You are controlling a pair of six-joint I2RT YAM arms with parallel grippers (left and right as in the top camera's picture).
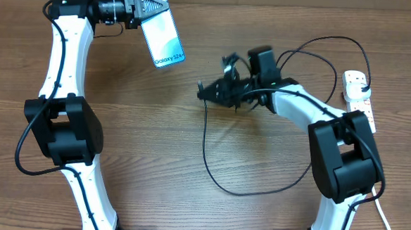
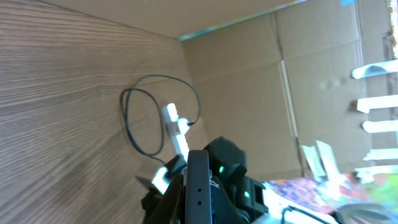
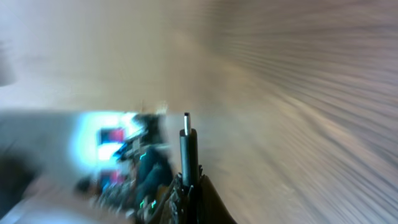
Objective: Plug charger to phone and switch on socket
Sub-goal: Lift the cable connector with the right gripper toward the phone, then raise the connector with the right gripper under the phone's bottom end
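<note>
My left gripper (image 1: 146,8) is shut on the phone (image 1: 164,37) and holds it in the air at the upper left, its cyan screen up and its free end toward the right arm. In the left wrist view the phone's edge (image 2: 199,186) stands between the jaws. My right gripper (image 1: 205,91) is shut on the charger's connector end (image 3: 187,146), tip pointing to the back, some way off from the phone. The black cable (image 1: 210,168) loops across the table. The white socket (image 1: 358,95) lies at the right edge with the black plug (image 1: 365,89) in it.
A cardboard wall (image 2: 261,81) stands behind the table. The socket and cable loop also show in the left wrist view (image 2: 176,134). The right wrist view is blurred by motion.
</note>
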